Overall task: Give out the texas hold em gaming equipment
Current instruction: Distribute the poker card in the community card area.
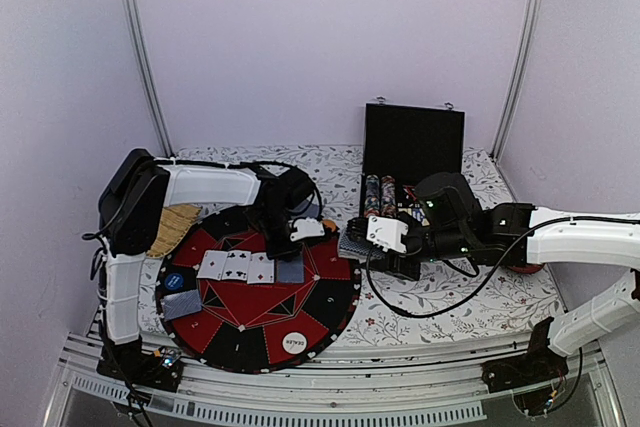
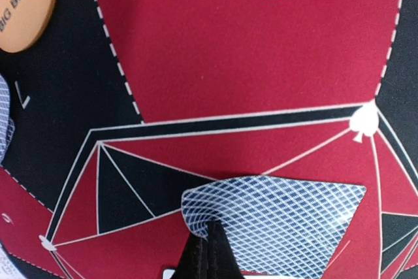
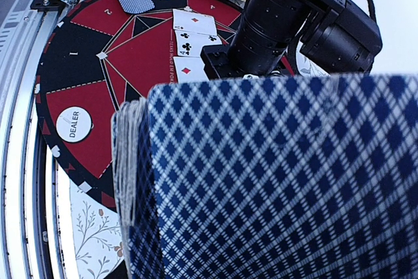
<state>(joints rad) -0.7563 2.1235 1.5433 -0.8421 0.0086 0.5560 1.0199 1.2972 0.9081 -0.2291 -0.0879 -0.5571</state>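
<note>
- One thin, bendy, slick grey-blue-backed playing card (image 2: 287, 220) lies on the round red-and-black mat (image 2: 248, 50), edge pinched in my closed left pincer (image 2: 209, 256).
- My right pincer (image 1: 368, 247) clamps the stiffer blue-checked deck (image 3: 274, 181) right of it.

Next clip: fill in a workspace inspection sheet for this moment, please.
Surface: round red-and-black felt poker mat on a floral tablecloth.
Job's things: three face-up white playing cards in a row; white round DEALER disc; small blue disc beside a loose face-down card; orange BIG BLIND disc.
Clutter: open black case holding chip stacks; tan woven item at the mat's left edge.
Grippers: left gripper jaws shut on a face-down patterned card; right gripper holds the blue-checked card deck.
Cables: black cable loops over the cloth below the right arm.
Surroundings: lilac walls, metal rail at the near edge.
</note>
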